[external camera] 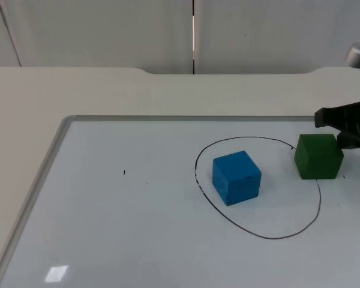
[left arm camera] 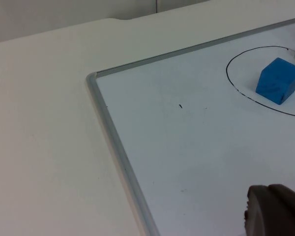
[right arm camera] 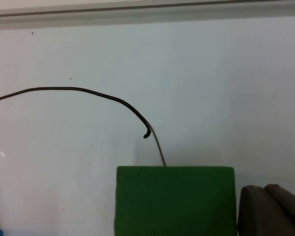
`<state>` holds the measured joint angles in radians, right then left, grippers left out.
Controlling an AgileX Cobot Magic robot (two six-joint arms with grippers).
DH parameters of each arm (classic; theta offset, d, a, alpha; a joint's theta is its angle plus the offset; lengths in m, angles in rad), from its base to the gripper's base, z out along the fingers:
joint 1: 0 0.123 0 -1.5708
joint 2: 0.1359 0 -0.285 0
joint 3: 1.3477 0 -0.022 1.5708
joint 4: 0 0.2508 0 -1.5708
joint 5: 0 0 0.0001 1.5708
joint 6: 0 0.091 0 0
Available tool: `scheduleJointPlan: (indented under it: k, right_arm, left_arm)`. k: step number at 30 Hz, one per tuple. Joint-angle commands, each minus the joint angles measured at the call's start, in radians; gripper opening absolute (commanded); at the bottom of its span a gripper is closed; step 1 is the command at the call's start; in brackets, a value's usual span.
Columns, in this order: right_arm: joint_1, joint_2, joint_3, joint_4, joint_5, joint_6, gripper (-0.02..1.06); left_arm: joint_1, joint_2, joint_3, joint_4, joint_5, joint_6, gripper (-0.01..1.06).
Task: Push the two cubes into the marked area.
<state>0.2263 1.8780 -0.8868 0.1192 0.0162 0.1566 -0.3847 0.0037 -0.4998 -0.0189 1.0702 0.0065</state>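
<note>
Right gripper (external camera: 342, 129) is sitting at the right edge of the top view, its black body coming in from the frame's right side and lying just behind and beside the green cube (external camera: 317, 156). Whether it is touching the cube cannot be told, but it is closed. In the right wrist view a dark fingertip (right arm camera: 270, 211) is standing just beside the green cube (right arm camera: 175, 200), close to one of the cube's side faces.

Green cube is resting on the whiteboard (external camera: 138, 240) at the right middle of the top view, straddling the drawn black outline (external camera: 270, 237) of the marked area: its left part is lying over the line, the rest outside. The right wrist view is showing the line's two ends (right arm camera: 147, 132) meeting just beyond the cube.

Blue cube (external camera: 236, 177) is sitting wholly inside the outline, toward its left half, right of centre in the top view and well apart from the green cube. The left wrist view is showing the same blue cube (left arm camera: 279, 81) inside the curved line.

Left gripper (left arm camera: 275, 211) is waiting above the whiteboard, far from both cubes; it is closed.

Whiteboard is lying flat on the pale bench (external camera: 78, 90), its grey metal frame (left arm camera: 115, 142) running around the far left corner. A small black mark (external camera: 124, 173) is showing on the board left of centre.
</note>
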Motion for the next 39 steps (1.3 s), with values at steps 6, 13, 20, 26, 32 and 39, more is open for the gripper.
scheduleJointPlan:
  k: [6, 13, 20, 26, 32, 39]
  right_arm:
    - [0.018, 0.002, -0.007, -0.002, -0.016, 0.015, 0.0]
    - [0.065, 0.002, -0.007, -0.011, -0.062, 0.008, 0.0]
    - [0.078, 0.002, -0.007, -0.011, -0.084, 0.008, 0.0]
    - [0.078, 0.002, -0.007, -0.011, -0.084, 0.008, 0.0]
    - [0.086, 0.002, -0.007, -0.008, -0.081, 0.012, 0.0]
    - [0.128, 0.002, -0.007, -0.008, -0.107, 0.012, 0.0]
  left_arm:
    - [0.002, -0.004, 0.005, 0.004, 0.004, -0.001, 0.0]
    - [0.002, -0.004, 0.005, 0.004, 0.004, -0.001, 0.0]
    - [0.002, -0.004, 0.005, 0.004, 0.004, -0.001, 0.0]
    - [0.002, -0.004, 0.005, 0.004, 0.004, -0.001, 0.0]
    - [0.002, -0.004, 0.005, 0.004, 0.004, -0.001, 0.0]
    - [0.002, -0.004, 0.005, 0.004, 0.004, -0.001, 0.0]
